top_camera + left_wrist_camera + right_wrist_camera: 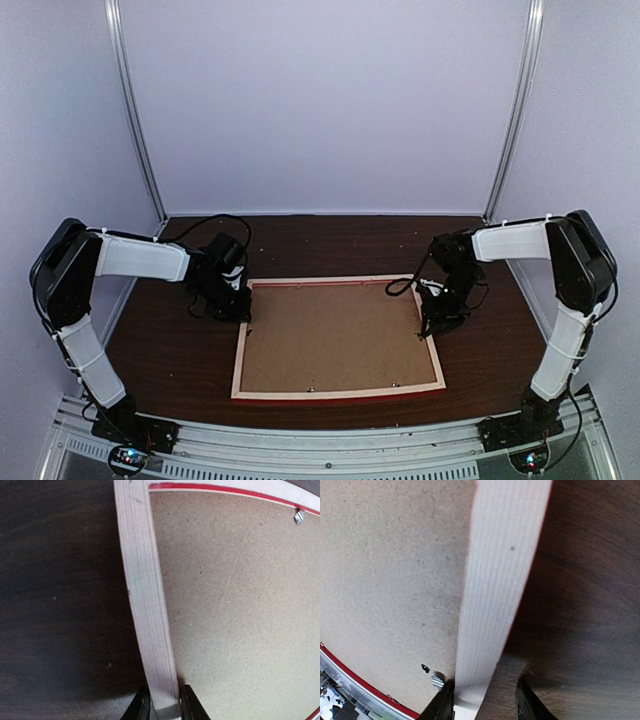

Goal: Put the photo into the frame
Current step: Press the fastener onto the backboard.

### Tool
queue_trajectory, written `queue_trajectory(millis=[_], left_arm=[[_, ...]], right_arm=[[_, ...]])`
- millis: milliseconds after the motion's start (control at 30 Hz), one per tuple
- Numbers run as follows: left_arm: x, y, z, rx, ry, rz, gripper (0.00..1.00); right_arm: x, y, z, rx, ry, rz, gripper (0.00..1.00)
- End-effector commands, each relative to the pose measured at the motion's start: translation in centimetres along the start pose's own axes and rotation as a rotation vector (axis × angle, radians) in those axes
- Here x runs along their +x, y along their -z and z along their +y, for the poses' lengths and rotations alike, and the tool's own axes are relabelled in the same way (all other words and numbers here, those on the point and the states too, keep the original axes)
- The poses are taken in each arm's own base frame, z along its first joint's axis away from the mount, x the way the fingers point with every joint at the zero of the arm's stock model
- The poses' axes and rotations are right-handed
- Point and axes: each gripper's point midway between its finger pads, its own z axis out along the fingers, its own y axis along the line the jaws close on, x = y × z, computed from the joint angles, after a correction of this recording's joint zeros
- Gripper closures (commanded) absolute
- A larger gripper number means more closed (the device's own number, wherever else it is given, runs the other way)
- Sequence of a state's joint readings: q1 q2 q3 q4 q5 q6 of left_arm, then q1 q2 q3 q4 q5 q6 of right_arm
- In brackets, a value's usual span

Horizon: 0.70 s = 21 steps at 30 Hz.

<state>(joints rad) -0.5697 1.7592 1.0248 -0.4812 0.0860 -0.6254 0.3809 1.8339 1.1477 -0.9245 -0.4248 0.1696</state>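
The frame (340,392) lies flat on the table with its pale wooden back facing up and a thin red edge showing. A brown backing board (335,335) fills it. The photo is hidden. My left gripper (238,305) is at the frame's left rail (145,590), and in the left wrist view it (164,707) is shut on that rail with both fingers pressed against it. My right gripper (432,322) is at the right rail (500,580). There it (485,702) straddles the rail, open: one finger (442,705) touches the inner side, while the other finger (530,705) stands apart over the table.
Small metal clips (298,516) (436,680) sit on the backing board near the rails. The dark wooden table (180,350) runs round the frame. Pale walls close the back and sides, and a metal rail (330,440) lines the near edge.
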Motion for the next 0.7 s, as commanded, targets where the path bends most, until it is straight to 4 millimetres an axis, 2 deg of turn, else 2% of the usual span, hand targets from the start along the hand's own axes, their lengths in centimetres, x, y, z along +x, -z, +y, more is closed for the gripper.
queue_trajectory(millis=[0,233,667], left_arm=[[1.2,-0.6,0.6,-0.024,-0.023,0.031,0.77],[1.2,-0.6,0.6,-0.023,-0.022,0.03,0.77],[1.4,-0.6,0.7,-0.023,-0.021,0.032,0.77]], right_arm=[[-0.5,-0.6,0.5,0.029,0.025,-0.007,0.58],[-0.2,-1.4,2.3,-0.009,0.064,0.005,0.56],[1.6,-1.6,1.9,0.007,0.08,0.042,0.56]])
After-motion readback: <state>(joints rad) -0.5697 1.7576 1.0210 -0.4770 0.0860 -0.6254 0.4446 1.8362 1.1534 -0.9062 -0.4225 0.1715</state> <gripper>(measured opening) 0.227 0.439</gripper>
